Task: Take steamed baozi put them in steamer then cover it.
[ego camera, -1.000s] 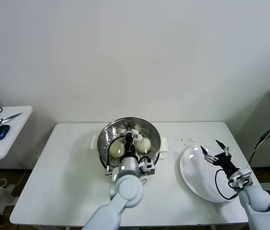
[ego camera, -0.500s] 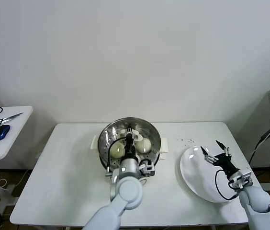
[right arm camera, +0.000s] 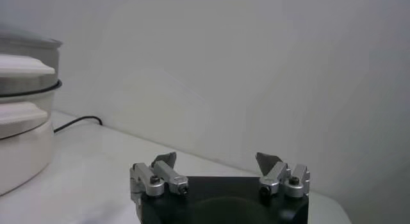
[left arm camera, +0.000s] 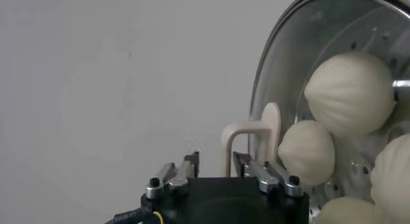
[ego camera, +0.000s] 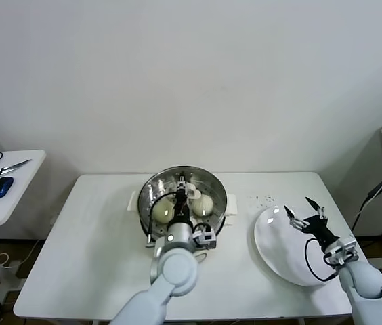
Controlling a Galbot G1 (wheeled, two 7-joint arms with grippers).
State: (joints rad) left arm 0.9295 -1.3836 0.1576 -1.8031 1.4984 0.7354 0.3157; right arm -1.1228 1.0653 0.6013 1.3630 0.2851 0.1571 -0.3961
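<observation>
Steamed baozi (left arm camera: 349, 94), four cream buns, lie inside the steamer (ego camera: 152, 191), seen through the glass lid (left arm camera: 282, 46) that appears to be seated on it. The left gripper (left arm camera: 214, 171) is right above the steamer's middle, jaws partly apart on either side of the lid handle (left arm camera: 253, 134), not clamping it. To release cleanly, it should spread wider and back out level toward the robot without dragging the lid. The round steamer faces upward; its side handles line up left to right. Well right of the steamer, the right gripper (ego camera: 304, 211) waits wide open over a plate (ego camera: 276, 254).
</observation>
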